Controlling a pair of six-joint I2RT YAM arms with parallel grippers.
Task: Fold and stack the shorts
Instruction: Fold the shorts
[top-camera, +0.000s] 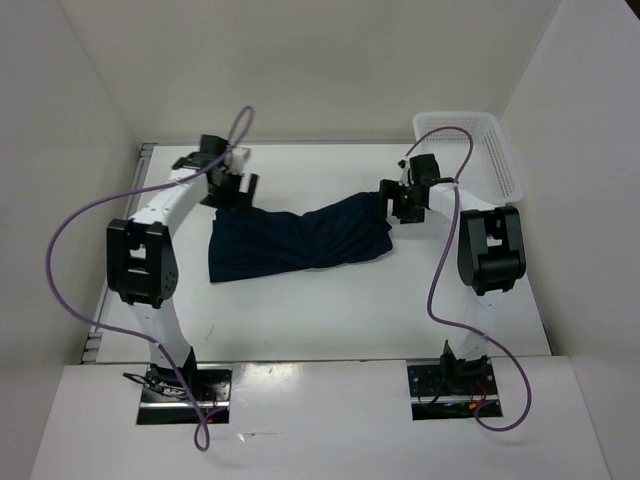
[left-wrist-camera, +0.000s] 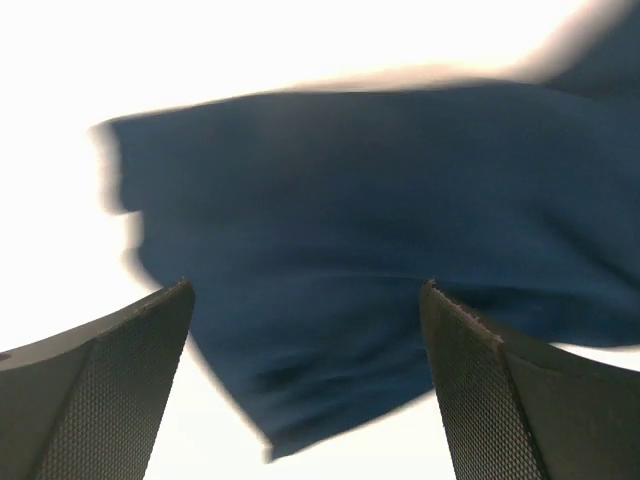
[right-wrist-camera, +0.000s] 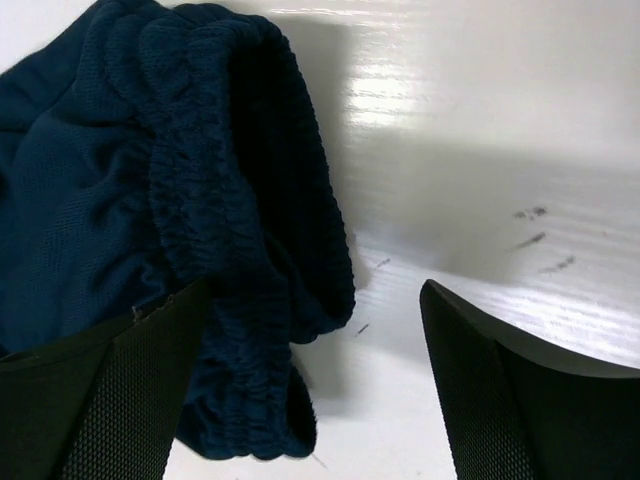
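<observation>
The shorts (top-camera: 300, 243) lie on the bench (top-camera: 330, 320) across the middle of the overhead frame, one end at centre left and the other rising toward centre right, rumpled rather than squared off. The left end effector (top-camera: 236, 187) sits at the shorts' upper-left corner. From its wrist camera its fingers (left-wrist-camera: 110, 380) are spread wide, with blurred navy cloth beyond them and nothing pinched. The right end effector (top-camera: 392, 202) is at the upper-right end. Its jaws are also spread, and the gathered waistband (right-wrist-camera: 215, 200) lies against the left-hand finger in that view, with bare bench under the other (so the cloth is beside the jaws, not clamped).

I judge this to be a gap between grasps: the garment is laid out, but no tidy fold shows yet. The next move calls for each end effector to take an edge again, low enough to catch only the layer meant to fold. The white mesh basket (top-camera: 497, 150) at upper right stands apart from the shorts.
</observation>
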